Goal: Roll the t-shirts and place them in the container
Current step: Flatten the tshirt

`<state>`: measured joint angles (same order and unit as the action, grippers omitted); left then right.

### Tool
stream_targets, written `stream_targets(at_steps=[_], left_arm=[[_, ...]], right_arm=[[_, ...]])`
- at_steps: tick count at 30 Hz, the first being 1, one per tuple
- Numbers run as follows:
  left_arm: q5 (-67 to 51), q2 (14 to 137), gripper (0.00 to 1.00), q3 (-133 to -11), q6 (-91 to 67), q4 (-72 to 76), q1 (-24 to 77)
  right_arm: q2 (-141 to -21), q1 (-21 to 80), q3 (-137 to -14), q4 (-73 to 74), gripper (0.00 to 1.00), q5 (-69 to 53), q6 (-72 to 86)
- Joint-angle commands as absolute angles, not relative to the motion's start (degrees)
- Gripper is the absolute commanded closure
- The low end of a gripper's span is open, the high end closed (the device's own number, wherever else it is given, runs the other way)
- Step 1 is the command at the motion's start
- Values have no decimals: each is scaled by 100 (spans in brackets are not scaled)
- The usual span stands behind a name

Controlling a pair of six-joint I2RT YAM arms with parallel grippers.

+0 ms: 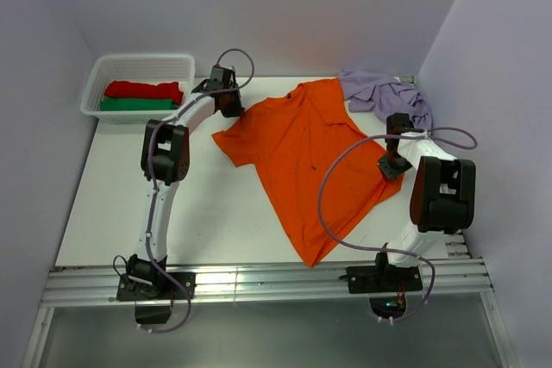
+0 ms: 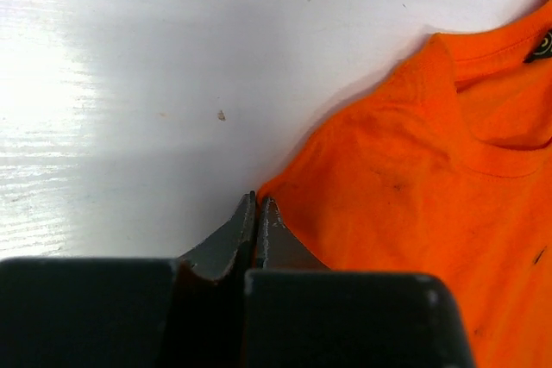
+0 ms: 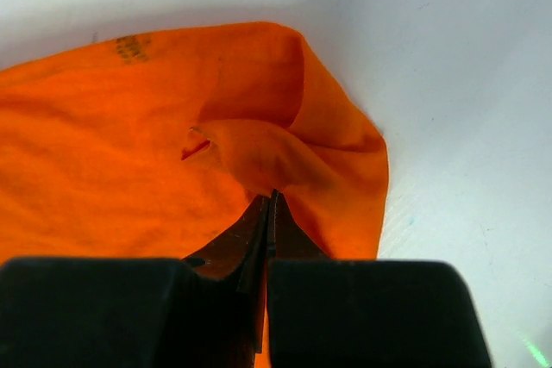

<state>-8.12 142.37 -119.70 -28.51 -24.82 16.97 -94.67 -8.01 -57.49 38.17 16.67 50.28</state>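
The bright orange t-shirt [image 1: 310, 152] lies spread flat in the middle of the white table. My left gripper [image 1: 231, 102] is at its far left sleeve edge, and in the left wrist view its jaws [image 2: 258, 202] are shut on the edge of the orange cloth [image 2: 431, 170]. My right gripper [image 1: 390, 161] is at the shirt's right side, and in the right wrist view [image 3: 273, 196] it is shut on a bunched fold of orange cloth [image 3: 129, 144]. The pale lilac t-shirt [image 1: 379, 92] lies crumpled at the back right. The red t-shirt [image 1: 142, 90] and the green t-shirt [image 1: 134, 104] lie rolled in the basket.
A white mesh basket [image 1: 97, 84] stands at the back left corner. Walls close in the table on the left, back and right. A metal rail [image 1: 259, 282] runs along the near edge by the arm bases.
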Motion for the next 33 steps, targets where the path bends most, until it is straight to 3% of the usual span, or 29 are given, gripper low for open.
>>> stream_targets(at_steps=[1,17,33], left_arm=[[-343,14125,100,-11708,-2971,-2848,1600],[457,12298,100,-8957,-3243,-2453,1318],[896,9985,100,-5811,-4596,-2452,1327]], right_arm=[[-9667,-914,-6012,3771,100,1828,5080],[-10757,-905,-7100,3928,100,1582,4773],[-12831,-62,-10484,4825,100,905,4122]])
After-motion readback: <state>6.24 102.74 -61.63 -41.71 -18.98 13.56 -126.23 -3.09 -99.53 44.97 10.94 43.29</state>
